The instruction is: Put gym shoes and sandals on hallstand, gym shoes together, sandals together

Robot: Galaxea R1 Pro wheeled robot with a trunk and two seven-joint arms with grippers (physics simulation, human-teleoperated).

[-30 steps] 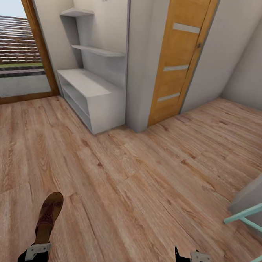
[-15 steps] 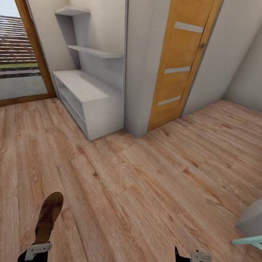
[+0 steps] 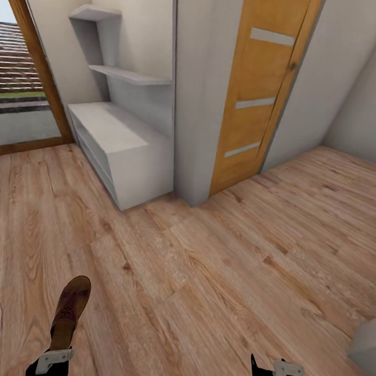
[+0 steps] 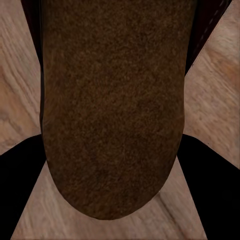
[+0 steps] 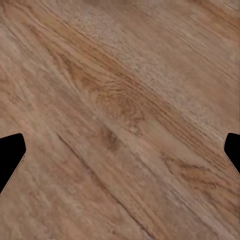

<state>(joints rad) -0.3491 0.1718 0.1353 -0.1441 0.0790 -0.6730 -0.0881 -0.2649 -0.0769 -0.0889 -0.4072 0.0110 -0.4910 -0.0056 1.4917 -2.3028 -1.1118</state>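
A brown sandal [image 3: 70, 311] with a patterned strap sticks forward out of my left gripper [image 3: 54, 359], which is shut on its heel end at the lower left of the head view. In the left wrist view the sandal's brown sole [image 4: 112, 105] fills the middle between the two dark fingers [image 4: 20, 200]. My right gripper [image 3: 275, 374] hangs open and empty at the lower right, its black fingertips [image 5: 10, 157] wide apart over bare planks. The pale grey hallstand [image 3: 120, 149] stands at the far left against the wall, well ahead of both arms. The gym shoes are out of view.
Stepped grey shelves [image 3: 129, 75] hang above the hallstand. A wooden door [image 3: 263, 92] is set in the wall beside a grey pillar [image 3: 198, 98]. A glass exterior door [image 3: 19, 101] lies far left. A grey object [image 3: 368, 343] with a teal bar sits at the right edge.
The whole view has shifted: the hallstand, pillar and door have slid left and slightly down, and the grey and teal object has moved toward the right edge. Both grippers hold the same pose.
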